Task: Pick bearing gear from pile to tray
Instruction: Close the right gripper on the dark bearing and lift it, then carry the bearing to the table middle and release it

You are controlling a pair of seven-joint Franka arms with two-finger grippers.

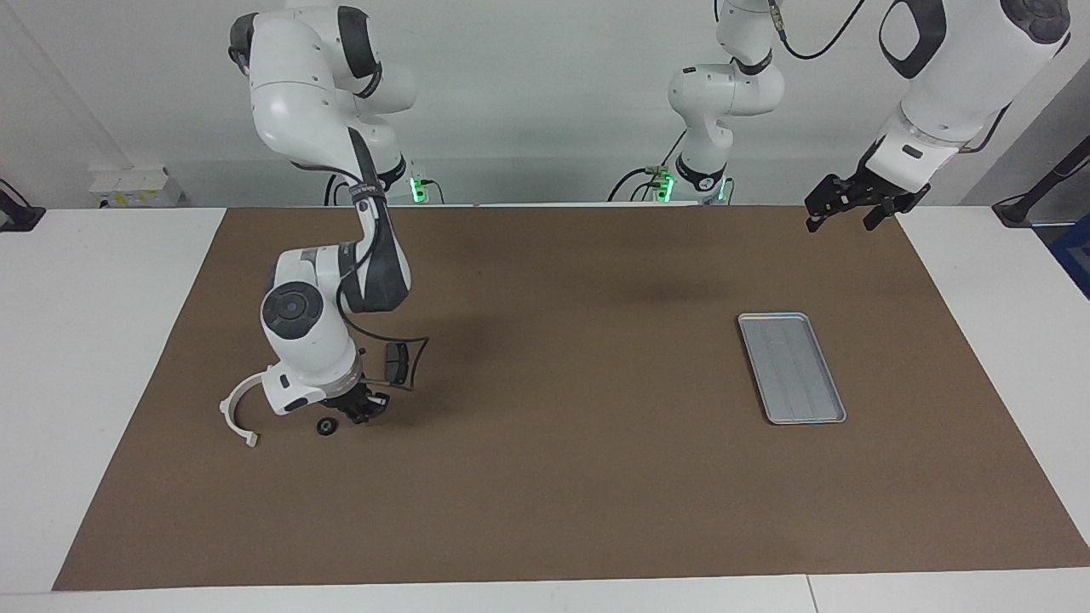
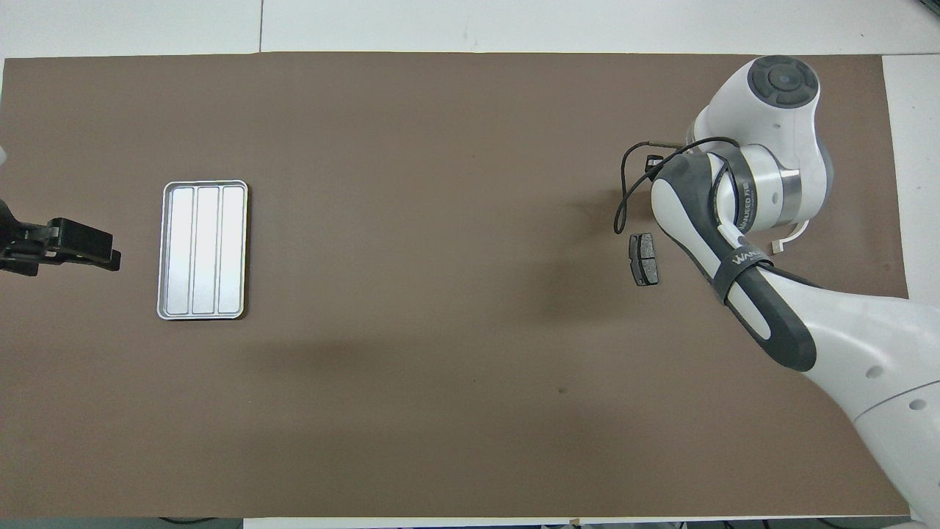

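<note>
Brown mat (image 1: 545, 477) across most of the table.

Right gripper (image 1: 362, 409) low over the pile at the right arm's end, just clear of the mat, fingers mostly but not fully closed. Cannot tell whether a small part sits pinched between them.

Left gripper (image 1: 851, 206) up in the air over the mat's edge at the left arm's end, fingers spread wide, holding nothing, waiting.

Tray (image 1: 792, 368) flat on the mat toward the left arm's end, bare, long axis running from nearer the robots to farther from them. Well apart from the pile, with the whole middle of the mat between.

White half-ring arc (image 1: 241, 407) beside the right gripper, toward the table's edge. Dark brake pad (image 1: 394, 362) nearer to the robots than the gripper. Small black round piece (image 1: 325, 426) loose on the mat just beside the fingertips, apart from them.

Judging from this: a long sideways carry along the table's length, from pile to tray. Right arm by far the nearer to the parts, left arm the nearer to the tray. Worth checking the grip first; the fingers may or may not hold a part already.
</note>
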